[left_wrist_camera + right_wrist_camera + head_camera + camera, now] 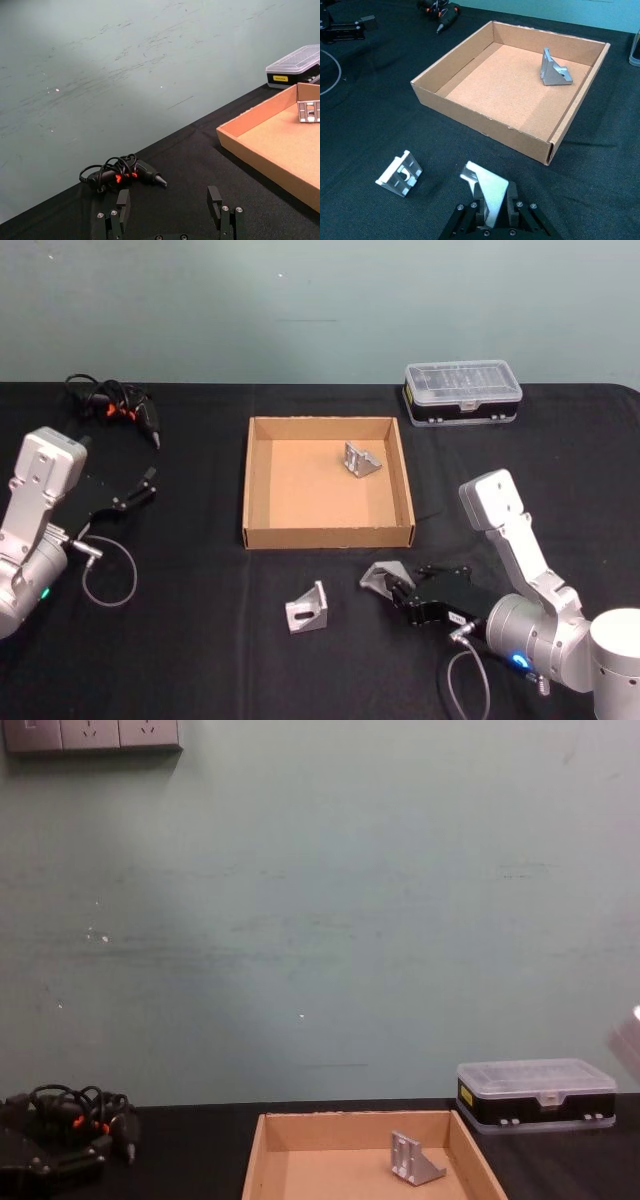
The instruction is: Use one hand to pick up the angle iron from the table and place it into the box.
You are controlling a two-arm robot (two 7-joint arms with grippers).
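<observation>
Three brackets on scene. You've got the held angle iron (378, 577) pinched in your right end effector (392, 585), lower centre-right of the head frame, with the fingers pressed onto its plate and the piece poking out ahead of the tips. It's not clear of the worktop (200, 640) yet.

The box (327, 536) lies up and slightly left of that end effector, its front wall near the held piece. Right arm is clearly the closer one. I'd call it a short carry: lift, go forward-left over the near wall, release on bare cardboard. Carried low, it could clip that wall.

The boxed angle iron (361, 460) sits in the upper right of the tray, so keep off it. The loose angle iron (307, 608) lies left of your end effector.

Left end effector (148, 485) is parked mid-left, fingers spread and holding nothing.
</observation>
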